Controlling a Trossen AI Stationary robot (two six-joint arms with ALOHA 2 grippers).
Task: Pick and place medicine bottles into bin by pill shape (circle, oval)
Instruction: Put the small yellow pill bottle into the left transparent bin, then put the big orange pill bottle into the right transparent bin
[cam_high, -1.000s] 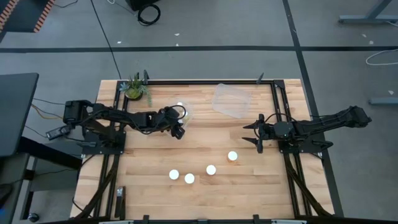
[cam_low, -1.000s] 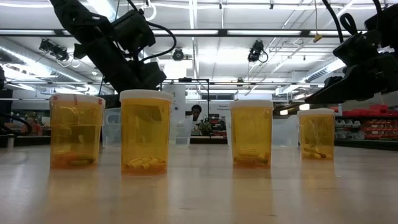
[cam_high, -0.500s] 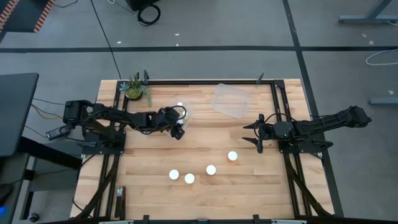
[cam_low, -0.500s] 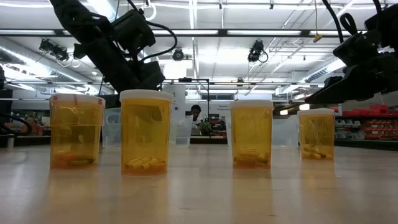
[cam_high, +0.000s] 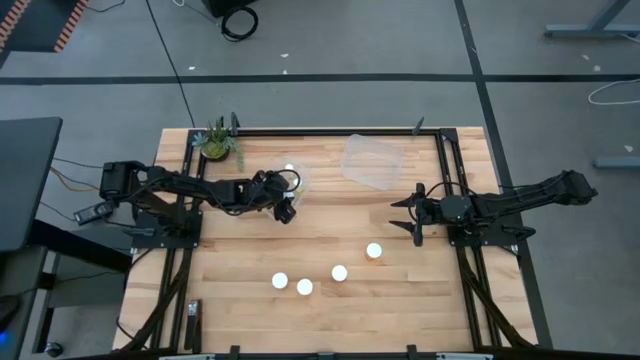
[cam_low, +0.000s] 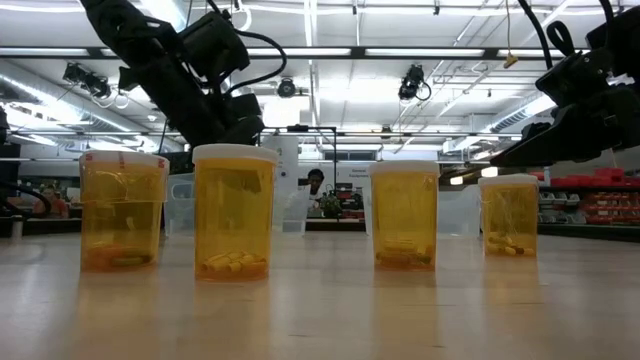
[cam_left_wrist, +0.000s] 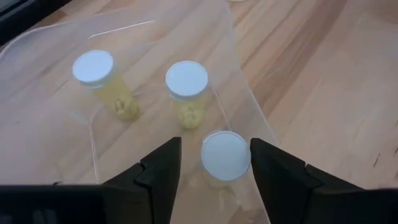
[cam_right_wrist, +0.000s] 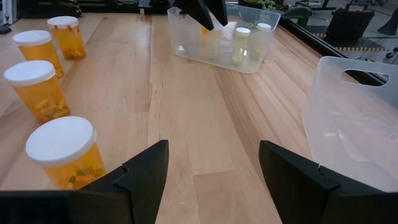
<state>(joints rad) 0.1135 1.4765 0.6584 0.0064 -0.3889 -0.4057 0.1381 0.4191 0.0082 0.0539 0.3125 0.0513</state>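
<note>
Left gripper (cam_left_wrist: 214, 171) hovers over the far-left clear bin (cam_left_wrist: 43, 81), fingers spread apart on either side of a white-capped bottle (cam_left_wrist: 225, 155) that stands inside the bin; no contact visible, bottle looks released. 2 more capped bottles (cam_left_wrist: 93, 67) (cam_left_wrist: 186, 79) stand upright deeper in the same bin. High view: left gripper (cam_high: 285, 205) at that bin's edge, beside the potted plant (cam_high: 216, 140). Second clear bin (cam_high: 372, 160) sits tilted farther right, nothing visible in it. 4 medicine bottles (cam_high: 374, 251) (cam_high: 339, 272) (cam_high: 304, 287) (cam_high: 280, 281) stand upright on the wooden table (cam_high: 240, 250), well apart from both bins. Right gripper (cam_high: 412, 211) waits at the table's right, fingers wide, holding nothing.
</note>
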